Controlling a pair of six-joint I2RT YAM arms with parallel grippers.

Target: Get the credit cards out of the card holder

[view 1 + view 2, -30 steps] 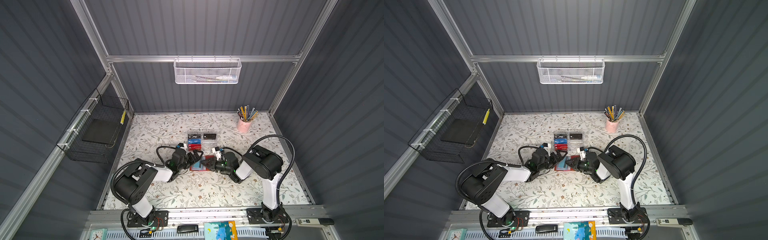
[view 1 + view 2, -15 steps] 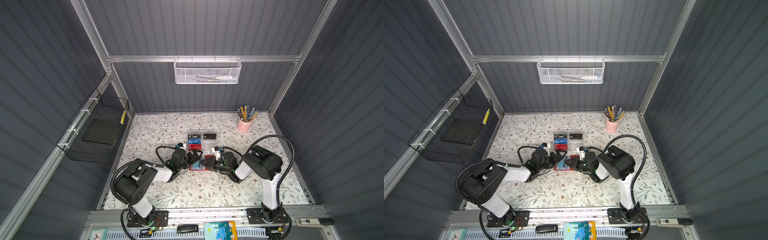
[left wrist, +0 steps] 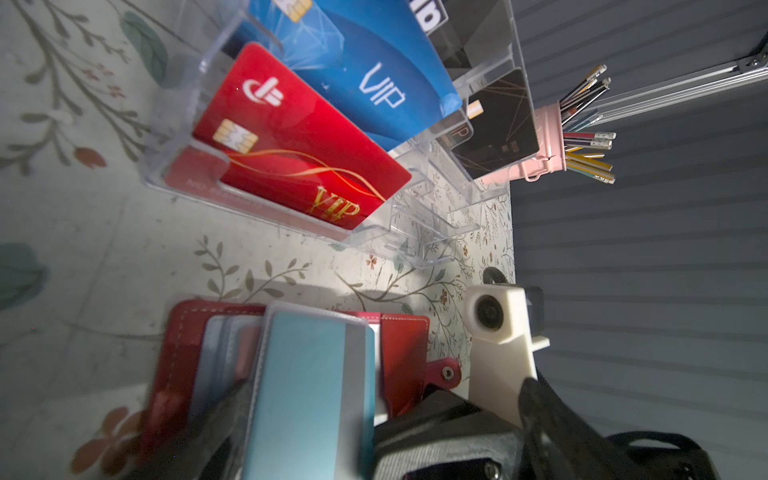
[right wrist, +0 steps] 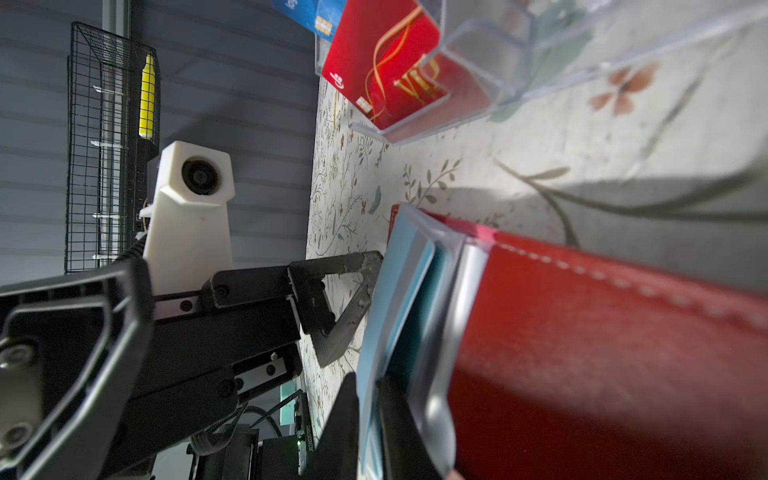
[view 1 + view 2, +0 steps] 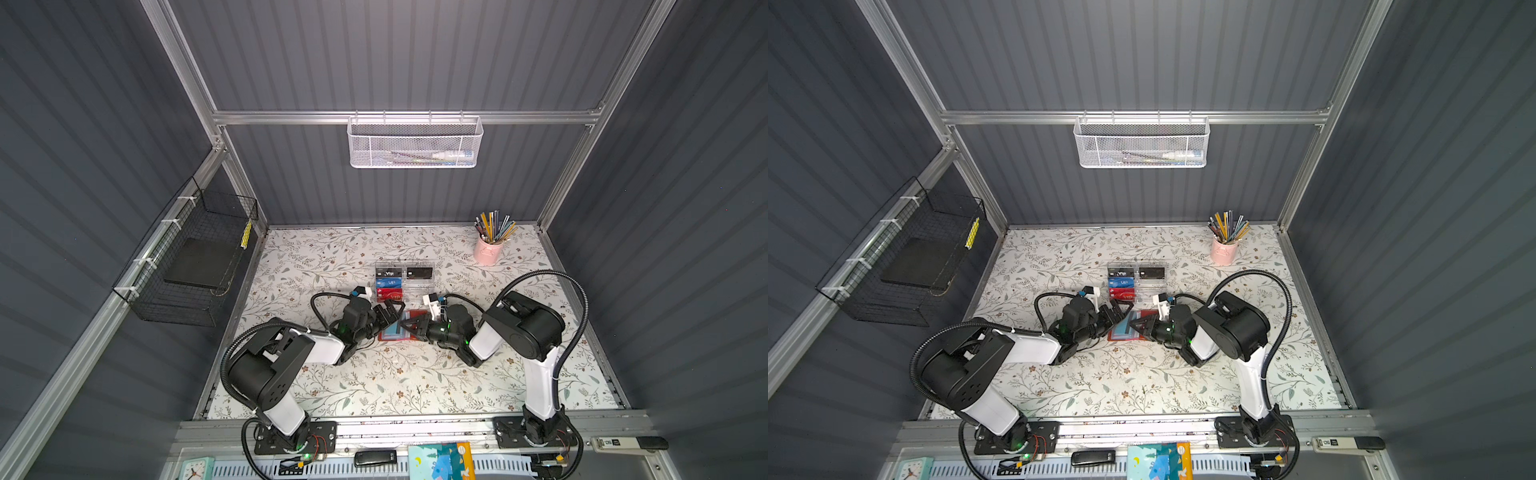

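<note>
The red card holder (image 5: 390,335) (image 5: 1119,333) lies open on the floral table between my two grippers. Its clear sleeves stand up, with a light-blue credit card (image 3: 307,395) in the front one. In the right wrist view my right gripper (image 4: 369,419) is closing on the edge of a light-blue credit card (image 4: 384,299), beside the red cover (image 4: 582,353). My left gripper (image 5: 392,312) (image 5: 1121,311) stands open at the holder's far-left side. One of its fingers (image 4: 345,299) is right next to the raised card; I cannot tell whether it touches.
A clear acrylic rack (image 5: 419,286) with black, blue and red VIP cards stands just behind the holder. A pink pencil cup (image 5: 488,249) is at the back right. A black wire basket (image 5: 195,266) hangs on the left wall, a white mesh basket (image 5: 415,143) on the back rail.
My right gripper's jaws are still closing on the light-blue card. Both arms have stayed almost where they were.
</note>
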